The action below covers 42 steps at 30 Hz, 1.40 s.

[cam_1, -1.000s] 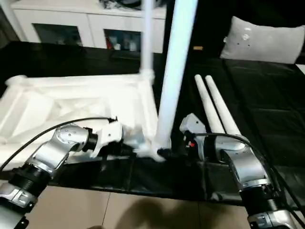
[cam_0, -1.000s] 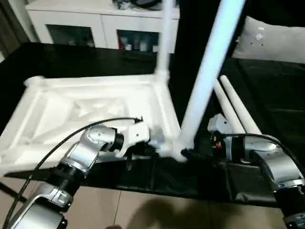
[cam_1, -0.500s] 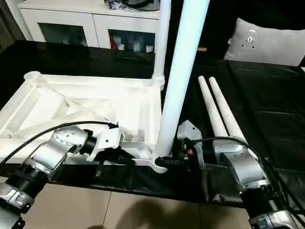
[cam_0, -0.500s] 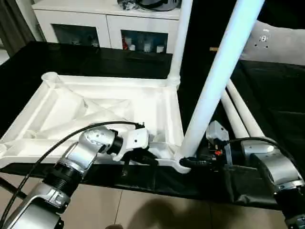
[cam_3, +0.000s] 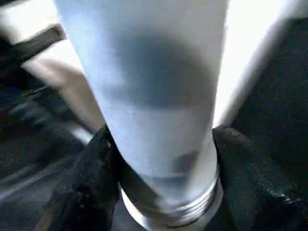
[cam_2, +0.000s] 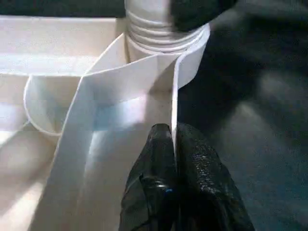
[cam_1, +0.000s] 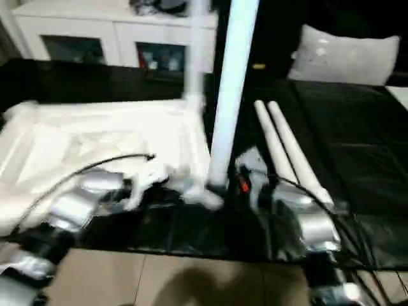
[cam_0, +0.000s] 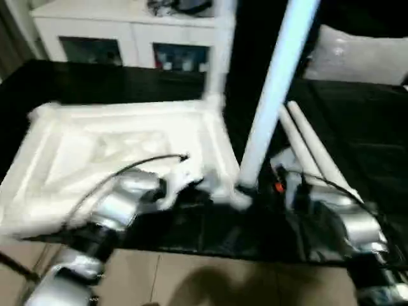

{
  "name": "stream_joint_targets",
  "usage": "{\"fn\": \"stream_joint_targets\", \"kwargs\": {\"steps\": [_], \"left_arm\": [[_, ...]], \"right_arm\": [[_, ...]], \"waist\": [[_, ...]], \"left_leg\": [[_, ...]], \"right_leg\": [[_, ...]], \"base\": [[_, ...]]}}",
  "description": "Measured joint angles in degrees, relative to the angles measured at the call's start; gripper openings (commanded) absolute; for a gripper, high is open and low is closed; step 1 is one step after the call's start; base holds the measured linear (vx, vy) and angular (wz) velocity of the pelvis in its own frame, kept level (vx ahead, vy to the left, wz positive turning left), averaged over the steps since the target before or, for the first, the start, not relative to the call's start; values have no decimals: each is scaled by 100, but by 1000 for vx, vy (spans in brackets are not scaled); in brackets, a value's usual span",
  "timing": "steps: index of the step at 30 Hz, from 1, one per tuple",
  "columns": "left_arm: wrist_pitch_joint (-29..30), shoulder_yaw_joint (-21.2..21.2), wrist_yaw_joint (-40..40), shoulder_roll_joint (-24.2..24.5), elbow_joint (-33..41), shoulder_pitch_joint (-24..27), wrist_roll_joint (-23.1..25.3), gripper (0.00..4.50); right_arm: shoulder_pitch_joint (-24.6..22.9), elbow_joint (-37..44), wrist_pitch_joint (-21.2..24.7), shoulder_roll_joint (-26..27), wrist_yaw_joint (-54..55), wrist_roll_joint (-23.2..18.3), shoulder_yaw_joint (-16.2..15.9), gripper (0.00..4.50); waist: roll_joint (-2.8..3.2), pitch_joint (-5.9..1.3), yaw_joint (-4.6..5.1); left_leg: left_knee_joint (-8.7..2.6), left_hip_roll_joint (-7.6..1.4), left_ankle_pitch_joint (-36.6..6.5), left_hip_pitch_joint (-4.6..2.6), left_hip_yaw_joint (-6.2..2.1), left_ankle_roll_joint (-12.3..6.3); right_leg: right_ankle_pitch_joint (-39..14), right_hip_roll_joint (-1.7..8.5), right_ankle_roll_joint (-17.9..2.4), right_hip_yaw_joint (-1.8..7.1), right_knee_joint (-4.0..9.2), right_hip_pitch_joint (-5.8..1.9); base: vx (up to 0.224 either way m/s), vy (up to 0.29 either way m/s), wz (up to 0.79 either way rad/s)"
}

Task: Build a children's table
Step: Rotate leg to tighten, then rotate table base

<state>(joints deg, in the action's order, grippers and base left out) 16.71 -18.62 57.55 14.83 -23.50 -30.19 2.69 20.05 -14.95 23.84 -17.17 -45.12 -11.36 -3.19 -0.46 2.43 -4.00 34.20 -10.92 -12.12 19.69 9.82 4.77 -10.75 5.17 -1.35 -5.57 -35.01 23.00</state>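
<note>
Tabletop (cam_0: 121,150): white, lies ribbed underside up on the black-covered work table (cam_0: 357,127), toward the robot's left, its near edge close to the table's front edge
Left gripper (cam_2: 173,144): at the tabletop's near edge beside the near right corner socket (cam_2: 192,57); the two black fingers (cam_2: 156,154) are pressed together on the thin upright rim wall, one on each side of it
Far leg (cam_0: 220,48): stands upright in the tabletop's far right corner socket, rising out of the picture's top
Near leg (cam_0: 274,89): stands in the near right corner socket, tilted a little to the right; its threaded end (cam_3: 178,211) sits at the socket mouth
Right gripper (cam_3: 163,159): black fingers (cam_3: 91,168) closed around the near leg's base, one on each side, just above the threads
Spare legs (cam_1: 287,150): two, lying side by side with a narrow gap between them on the black cover, right of the tabletop, behind the right forearm
Cabinet (cam_0: 121,35): white with glass doors, behind the work table
</note>
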Motion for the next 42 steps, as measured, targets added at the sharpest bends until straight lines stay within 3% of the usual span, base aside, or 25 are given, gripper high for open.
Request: {"fn": "stream_joint_targets", "kwargs": {"steps": [6,7,11,23,25,32,34,39,42], "left_arm": [[460,138,-1234,-788,-300,-205,167,0],[475,135,-1357,-873,-313,-212,191,0],[434,119,-1430,-917,-313,-227,242,0],[-513,-138,-1677,-739,-846,-446,603,0],[-539,-56,-1714,-735,-950,-510,595,54],[-854,188,-1682,-730,-703,-506,324,102],[-777,354,-1716,-710,-548,-446,199,123],[-301,724,-1833,-553,-13,-288,-77,123],[-92,882,-1918,-93,359,-171,0,107]], "right_arm": [[225,-105,309,514,1480,233,360,255],[223,-115,269,560,1633,243,401,290],[170,-117,98,653,1720,248,478,328],[-337,360,65,415,1583,217,452,434],[-463,371,94,301,1443,164,483,448],[-623,900,61,-296,863,49,472,450],[-699,1041,38,-453,638,41,399,450],[-737,1294,71,-595,191,-130,229,450],[-722,1405,94,-656,-52,-160,4,450]], "waist": [[41,-12,-11],[61,-19,-24],[89,-35,-60],[103,-22,-91],[110,-12,-74],[107,-2,-102],[109,-2,-98],[127,8,-91],[124,10,-71]], "left_leg": [[-7,2,4,-6,-1,-4],[-8,5,2,0,-1,-7],[-10,6,-4,27,-1,-22],[-15,5,2,27,-1,-14],[-14,6,3,30,-1,-14],[-15,4,6,52,-1,-63],[-14,4,3,53,-1,-73],[-14,1,3,49,0,-72],[-14,-2,2,42,0,-68]], "right_leg": [[-2,1,9,0,4,-9],[-4,2,13,1,10,-8],[3,4,2,0,7,11],[1,4,39,-2,9,13],[2,4,41,-1,10,16],[6,2,19,-2,17,29],[1,2,15,-2,19,29],[1,1,12,-5,16,29],[1,-2,12,-5,11,27]], "base": [[0,0,0],[0,0,0],[0,0,0],[0,0,0],[0,0,0],[0,0,0],[0,0,0],[0,0,0],[0,0,0]]}}
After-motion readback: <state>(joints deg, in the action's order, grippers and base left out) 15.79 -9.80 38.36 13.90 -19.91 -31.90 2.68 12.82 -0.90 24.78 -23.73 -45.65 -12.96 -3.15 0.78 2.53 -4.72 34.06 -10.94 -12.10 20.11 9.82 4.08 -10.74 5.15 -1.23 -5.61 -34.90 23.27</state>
